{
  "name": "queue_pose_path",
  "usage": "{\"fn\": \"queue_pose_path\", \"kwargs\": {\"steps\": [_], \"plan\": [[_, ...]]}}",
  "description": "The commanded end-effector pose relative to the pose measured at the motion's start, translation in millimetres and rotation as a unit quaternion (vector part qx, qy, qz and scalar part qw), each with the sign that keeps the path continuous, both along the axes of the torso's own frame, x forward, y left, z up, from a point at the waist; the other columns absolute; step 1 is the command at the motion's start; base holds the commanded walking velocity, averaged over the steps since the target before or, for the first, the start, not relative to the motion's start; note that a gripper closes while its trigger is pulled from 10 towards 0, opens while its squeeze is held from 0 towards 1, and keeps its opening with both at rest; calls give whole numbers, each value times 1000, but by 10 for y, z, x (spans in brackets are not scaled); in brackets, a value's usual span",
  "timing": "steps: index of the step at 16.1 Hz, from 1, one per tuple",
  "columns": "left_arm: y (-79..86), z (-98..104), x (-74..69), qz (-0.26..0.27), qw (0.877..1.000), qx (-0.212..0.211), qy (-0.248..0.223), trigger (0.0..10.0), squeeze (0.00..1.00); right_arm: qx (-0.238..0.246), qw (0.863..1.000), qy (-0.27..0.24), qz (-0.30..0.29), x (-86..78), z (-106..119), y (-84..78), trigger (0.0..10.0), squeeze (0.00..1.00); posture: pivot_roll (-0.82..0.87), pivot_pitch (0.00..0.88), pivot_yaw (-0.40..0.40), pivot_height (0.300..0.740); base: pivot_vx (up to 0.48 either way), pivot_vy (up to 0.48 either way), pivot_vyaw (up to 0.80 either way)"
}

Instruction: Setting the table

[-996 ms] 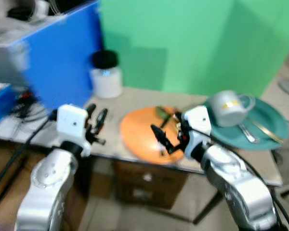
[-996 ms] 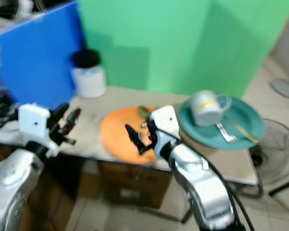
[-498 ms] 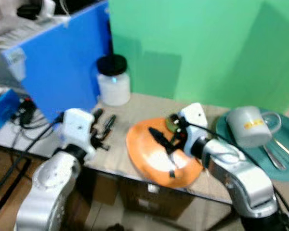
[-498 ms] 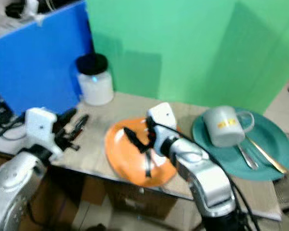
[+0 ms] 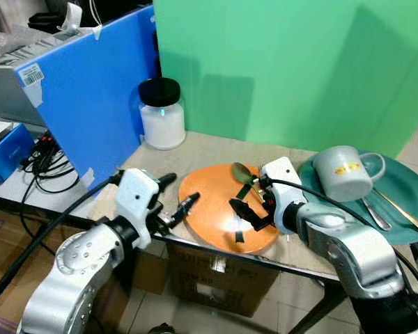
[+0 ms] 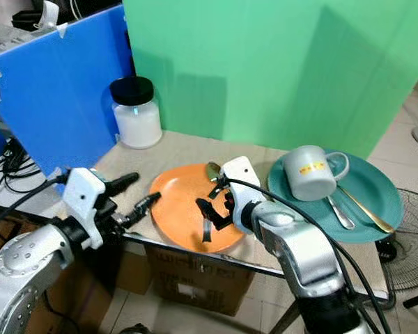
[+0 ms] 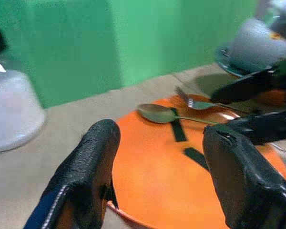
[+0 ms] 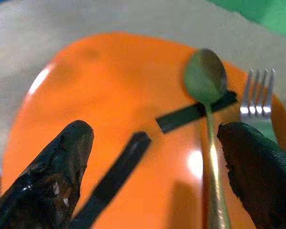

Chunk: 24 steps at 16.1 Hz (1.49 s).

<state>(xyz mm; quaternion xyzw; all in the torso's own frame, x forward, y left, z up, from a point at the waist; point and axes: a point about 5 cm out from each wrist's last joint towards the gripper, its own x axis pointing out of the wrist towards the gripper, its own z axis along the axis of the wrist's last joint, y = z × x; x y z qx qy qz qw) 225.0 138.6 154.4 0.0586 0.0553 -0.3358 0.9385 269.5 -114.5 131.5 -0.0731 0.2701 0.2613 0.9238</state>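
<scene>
Reaching for cutlery, by the look of it: right gripper (image 6: pixel 210 212) spread wide over the orange plate (image 5: pixel 207 216) at table centre, spoon (image 8: pixel 208 95) and fork (image 8: pixel 257 95) at the plate's two o'clock edge. Left gripper (image 5: pixel 175 198), also spread, at the plate's nine o'clock rim. Probably next: closing on the spoon handle and carrying it toward the green plate (image 6: pixel 376 202) with the mug (image 6: pixel 308 172) at three o'clock.

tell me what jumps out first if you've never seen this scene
The orange plate at the table's near edge, with a spoon and fork lying on it. Both grippers are open by it: the right gripper over the plate, the left gripper at its left rim. To the right, a grey mug sits on a teal plate with more cutlery.
</scene>
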Motion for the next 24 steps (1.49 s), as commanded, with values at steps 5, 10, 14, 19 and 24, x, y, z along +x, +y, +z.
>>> {"fn": "queue_pose_path", "kwargs": {"steps": [5, 10, 14, 19, 24], "plan": [[-58, -40, -69, -42, 999, 32, 10, 10000, 1000, -25, 998, 43, -34, 152, -119, 27, 9176, 0, 126, 0, -3, 740, 0, 0, 0], [-62, -48, -91, -47, 998, 36, 11, 10000, 969, -34, 995, 49, -80, 278, -222, 16, 4431, 0, 129, 0, -6, 740, 0, 0, 0], [-72, -61, -101, -51, 998, 36, 13, 10000, 961, -17, 993, 59, -101, 332, -270, 7, 4235, 0, 128, 0, -8, 740, 0, 0, 0], [-69, -62, -116, -50, 998, 38, 13, 10000, 969, -2, 993, 82, -88, 332, -352, 66, 0, 0, 133, 0, -9, 740, 0, 0, 0], [-69, -60, -123, -55, 998, 41, 13, 10000, 965, -9, 995, 75, -71, 334, -348, 96, 0, 0, 133, 0, -8, 740, 0, 0, 0]]}}
